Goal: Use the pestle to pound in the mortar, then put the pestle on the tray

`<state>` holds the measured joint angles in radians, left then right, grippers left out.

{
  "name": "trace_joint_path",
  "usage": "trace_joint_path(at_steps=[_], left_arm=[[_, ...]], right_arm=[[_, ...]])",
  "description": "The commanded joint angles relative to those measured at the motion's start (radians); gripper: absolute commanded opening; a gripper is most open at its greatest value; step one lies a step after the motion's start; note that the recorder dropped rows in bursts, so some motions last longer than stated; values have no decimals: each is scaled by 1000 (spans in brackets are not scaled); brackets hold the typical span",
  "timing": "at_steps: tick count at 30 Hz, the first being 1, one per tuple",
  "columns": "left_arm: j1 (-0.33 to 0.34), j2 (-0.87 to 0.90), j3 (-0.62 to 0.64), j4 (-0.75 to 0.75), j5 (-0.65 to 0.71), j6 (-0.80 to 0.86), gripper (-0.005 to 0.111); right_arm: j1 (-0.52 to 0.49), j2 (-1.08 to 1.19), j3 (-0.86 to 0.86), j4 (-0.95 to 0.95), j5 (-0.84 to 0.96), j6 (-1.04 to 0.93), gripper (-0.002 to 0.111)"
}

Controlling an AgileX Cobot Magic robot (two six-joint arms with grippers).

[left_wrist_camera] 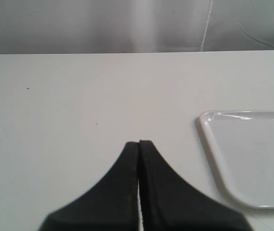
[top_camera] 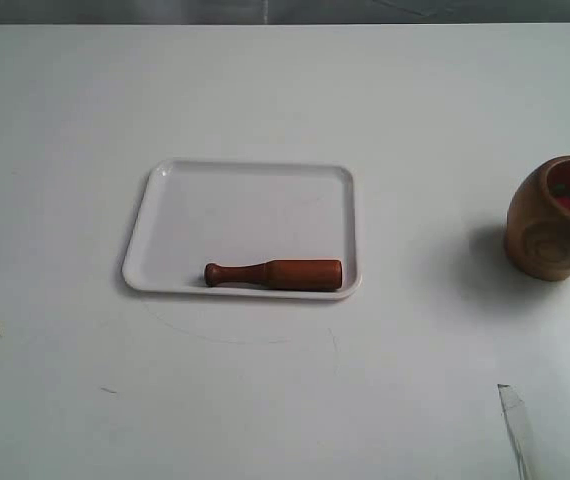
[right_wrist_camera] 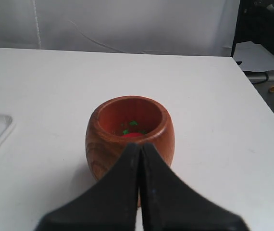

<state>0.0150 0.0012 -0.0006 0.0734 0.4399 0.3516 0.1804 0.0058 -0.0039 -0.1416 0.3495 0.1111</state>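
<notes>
The white tray (top_camera: 245, 190) lies mid-table, and the dark reddish-brown pestle (top_camera: 273, 274) rests flat along its near rim, knobbed tip to the left. At the far right stands the wooden mortar (top_camera: 557, 218), upright, with red and green bits inside (right_wrist_camera: 131, 130). My right gripper (right_wrist_camera: 141, 144) is shut and empty, just in front of the mortar (right_wrist_camera: 127, 137). My left gripper (left_wrist_camera: 139, 142) is shut and empty over bare table, beside the tray's corner (left_wrist_camera: 209, 120). Neither gripper shows in the exterior view.
A white table (top_camera: 85, 110) carries everything. Its right edge (right_wrist_camera: 259, 101) runs close to the mortar, with a dark unit and papers (right_wrist_camera: 264, 53) beyond. A small pale sliver (top_camera: 513, 410) lies near the front right.
</notes>
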Motion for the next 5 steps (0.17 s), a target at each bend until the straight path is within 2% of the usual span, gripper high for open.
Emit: trace_joint_path(at_steps=[1,5], left_arm=[[-8,-1,1,-7,-3,-8,0],[-8,-1,1,-7,-3,-8,0]], right_arm=[[4,-6,4,-5,-5,-5,0],[4,-6,4,-5,-5,-5,0]])
